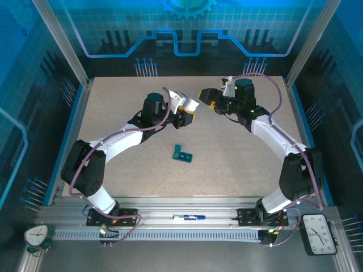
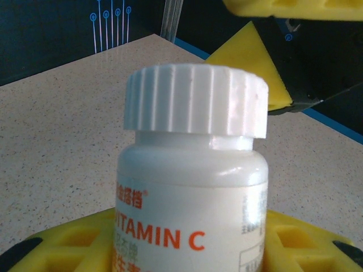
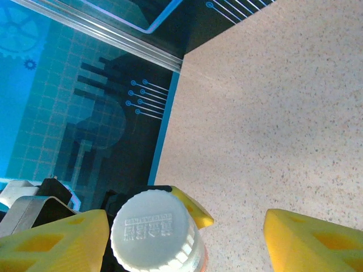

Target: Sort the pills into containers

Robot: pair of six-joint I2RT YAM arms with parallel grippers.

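From above, the pill box [image 1: 182, 153] is a small dark teal strip of square compartments. It lies flat on the speckled table [image 1: 125, 102], near the middle, with one compartment's lid seemingly tilted up. Both arms reach inward and meet beyond it. The left gripper [image 1: 187, 112] is clamped on a white bottle [image 1: 191, 103], held up off the table. The right gripper [image 1: 209, 102] faces it just beside the cap end. The box is well apart from both, on the near side, with bare table all round it and the frame rails far off.

In the left wrist view, the bottle [image 2: 190, 215] has orange "VITAMIN C" lettering and sits between the yellow pads [image 2: 68, 246]. Its ribbed white cap [image 2: 195, 102] is on. The right gripper's yellow fingers [image 2: 255, 62] hang just behind the cap's upper right.

In the right wrist view, the right gripper [image 3: 186, 243] stands open around the cap [image 3: 152, 235]. One finger [image 3: 54, 243] is close against it, though I cannot tell whether they touch. The other is well clear. Open table [image 3: 272, 113] runs to the far blue edge.
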